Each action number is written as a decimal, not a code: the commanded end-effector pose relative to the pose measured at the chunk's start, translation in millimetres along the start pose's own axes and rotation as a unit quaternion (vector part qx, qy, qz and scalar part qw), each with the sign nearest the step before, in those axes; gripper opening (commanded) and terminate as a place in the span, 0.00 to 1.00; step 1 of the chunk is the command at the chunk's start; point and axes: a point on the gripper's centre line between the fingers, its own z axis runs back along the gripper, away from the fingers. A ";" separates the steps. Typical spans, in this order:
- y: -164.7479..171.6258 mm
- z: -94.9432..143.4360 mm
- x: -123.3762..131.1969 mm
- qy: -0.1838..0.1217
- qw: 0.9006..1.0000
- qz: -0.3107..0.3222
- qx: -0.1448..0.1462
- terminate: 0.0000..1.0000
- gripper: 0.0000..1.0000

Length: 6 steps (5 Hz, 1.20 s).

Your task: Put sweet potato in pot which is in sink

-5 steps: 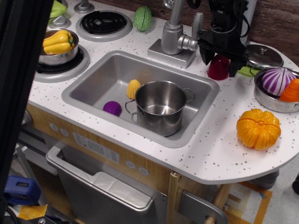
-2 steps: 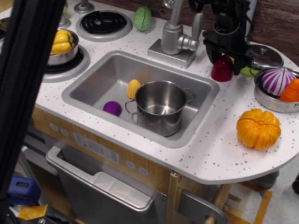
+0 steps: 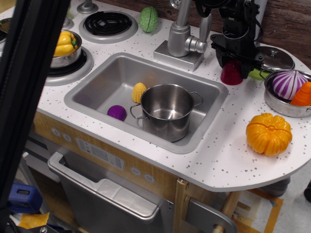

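The black gripper [image 3: 236, 57] hangs over the back right of the white speckled table [image 3: 223, 150], its dark jaws set down on either side of the sweet potato [image 3: 232, 74], a glossy maroon plastic dome that sits on the table just right of the sink's back corner. The jaws cover the dome's top, and I cannot tell whether they press on it or merely straddle it.

The sink [image 3: 104, 80] is a matte grey metal basin with rounded corners. In it stands the pot [image 3: 167, 110], polished steel with straight deep sides and two small loop handles, upright and with nothing visible inside. Beside the pot lie a ribbed yellow corn piece [image 3: 139, 91] and a small purple ball [image 3: 116, 112].

A chunky silver faucet [image 3: 183, 39] rises behind the basin, just left of the gripper. To the right, a steel bowl [image 3: 278, 104] holds a purple-and-white striped onion [image 3: 287, 83]. Nearer the front edge rests a ribbed, shiny orange pumpkin [image 3: 268, 133]. At the far left a shallow steel pan [image 3: 59, 59] carries a yellow pepper [image 3: 63, 43].
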 end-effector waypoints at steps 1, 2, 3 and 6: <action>2.6 45.3 22.4 -0.011 0.999 -0.003 0.034 0.00 0.00; 4.2 71.3 24.5 0.006 0.998 -0.006 0.060 0.00 0.00; 7.6 86.7 21.3 0.015 0.997 -0.009 0.075 0.00 0.00; 40.4 109.7 -7.8 0.033 0.994 -0.002 0.106 0.00 0.00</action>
